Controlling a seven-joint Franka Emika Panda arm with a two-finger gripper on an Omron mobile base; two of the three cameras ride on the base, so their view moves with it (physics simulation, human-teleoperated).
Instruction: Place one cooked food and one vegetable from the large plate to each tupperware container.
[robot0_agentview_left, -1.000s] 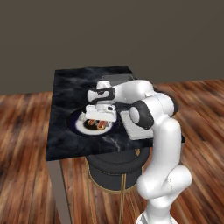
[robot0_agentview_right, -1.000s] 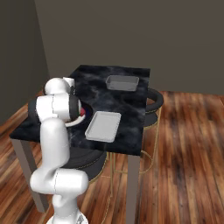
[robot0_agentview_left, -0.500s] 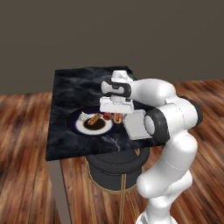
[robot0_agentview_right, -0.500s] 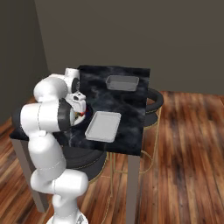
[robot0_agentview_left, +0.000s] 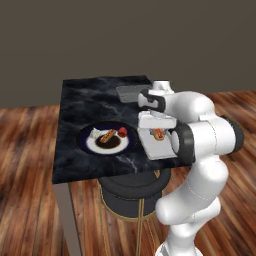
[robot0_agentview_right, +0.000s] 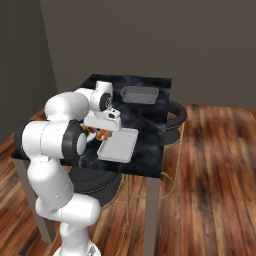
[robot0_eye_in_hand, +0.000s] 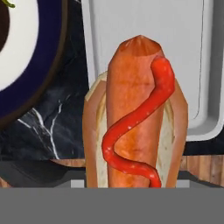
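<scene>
Swinging from the large plate (robot0_agentview_left: 82, 142), my jaws clamp the hot dog (robot0_eye_in_hand: 138, 118) over the pale tupperware container (robot0_eye_in_hand: 144, 26), ready to drop it in.

My pincer (robot0_agentview_left: 158, 135) carries a hot dog (robot0_eye_in_hand: 136, 118), a sausage in a bun with a red squiggle of sauce, above the pale grey-white tupperware container (robot0_agentview_left: 161, 146), which lies near the table's (robot0_agentview_left: 90, 95) front right corner. The darker grey container (robot0_agentview_right: 139, 94) sits by the far right corner, well apart from the pale one. The large plate (robot0_agentview_left: 83, 136), dark-rimmed with a white ring and brown centre, rests near the front edge, left of the pale container, with food (robot0_agentview_left: 107, 136) and a red piece (robot0_agentview_left: 122, 131) lying on it.
</scene>
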